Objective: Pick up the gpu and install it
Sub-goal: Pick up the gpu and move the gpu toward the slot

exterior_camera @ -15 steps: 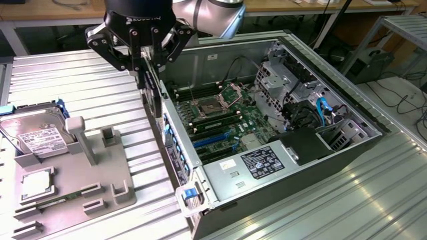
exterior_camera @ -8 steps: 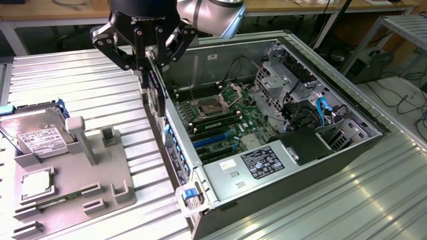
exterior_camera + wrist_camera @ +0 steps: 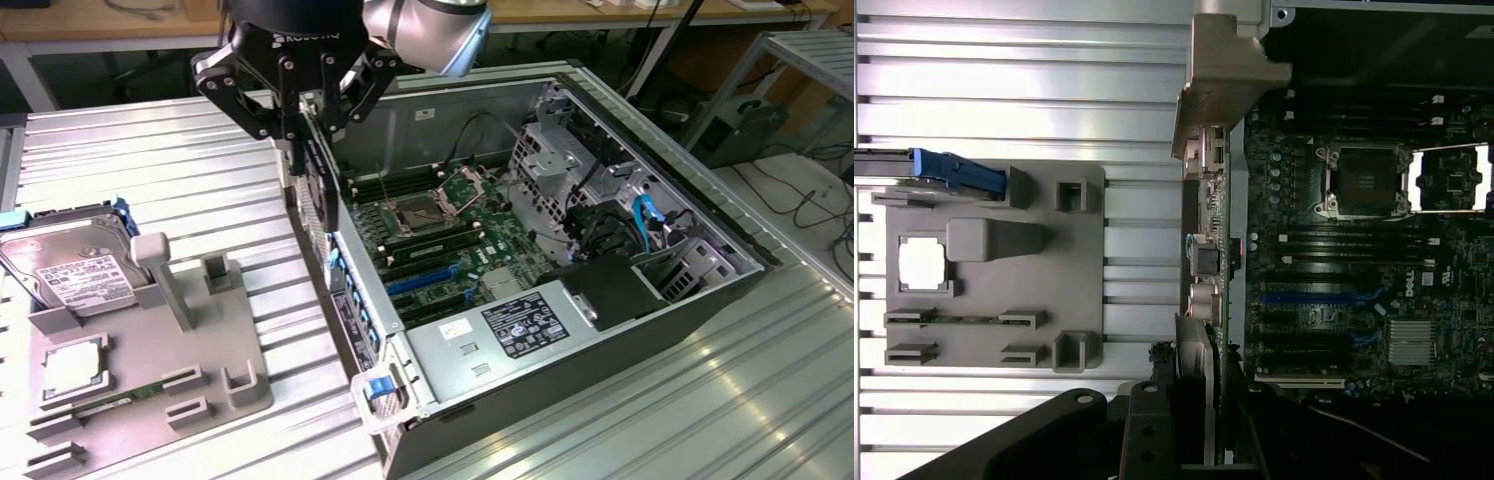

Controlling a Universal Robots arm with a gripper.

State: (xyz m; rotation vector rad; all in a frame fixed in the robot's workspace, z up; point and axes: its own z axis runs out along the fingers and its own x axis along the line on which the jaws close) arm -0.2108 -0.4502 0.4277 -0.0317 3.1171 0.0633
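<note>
The gpu point(image 3: 315, 195) point(image 3: 1196, 370) is pinched between the fingers of the tool point(image 3: 310, 130), which are pressed against its two faces. It is held on edge directly beneath the tool. The card is suspended over the wall of the open computer case point(image 3: 427, 125) on the exterior view's left, at the border of the motherboard point(image 3: 461, 240) and apart from the blue slots point(image 3: 424, 280). A processor socket point(image 3: 424, 212) is seen on the motherboard inside the case. On the ribbed metal surface point(image 3: 134, 170) beside the case, a grey fixture tray point(image 3: 200, 340) is set, in which a hard drive point(image 3: 67, 270) and a square CPU chip point(image 3: 74, 370) are kept.
</note>
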